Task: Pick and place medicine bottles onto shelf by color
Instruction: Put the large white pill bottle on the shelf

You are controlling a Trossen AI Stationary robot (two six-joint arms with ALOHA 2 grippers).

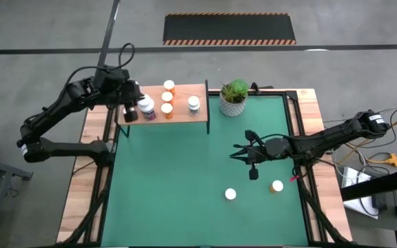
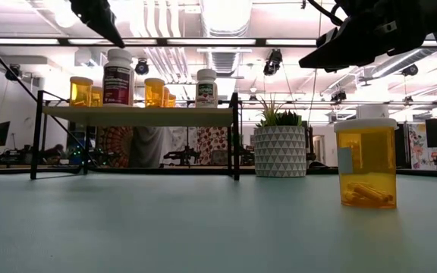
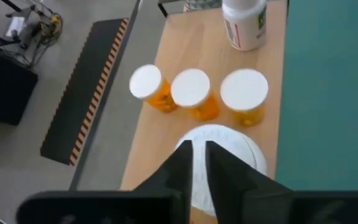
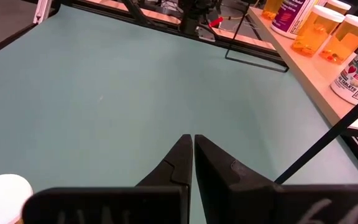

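Desk point(image 1: 185, 186) first: we see its green mat, and the shelf point(image 1: 181, 118) at its eleven o'clock carries seven medicine bottles, the large white-capped bottle point(image 1: 147, 107) toward the left. Two more bottles point(image 1: 231, 195) stand at the mat's five o'clock. Our left hand point(image 3: 199, 163) hovers over the large bottle, fingers narrow and holding nothing, while the right hand point(image 1: 252, 173) waits pinched together near three o'clock.

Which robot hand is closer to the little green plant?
The right one. The right gripper hangs over the green mat, a bit in front of the plant. The left gripper is farther away, above the big bottle toward the shelf's far end.
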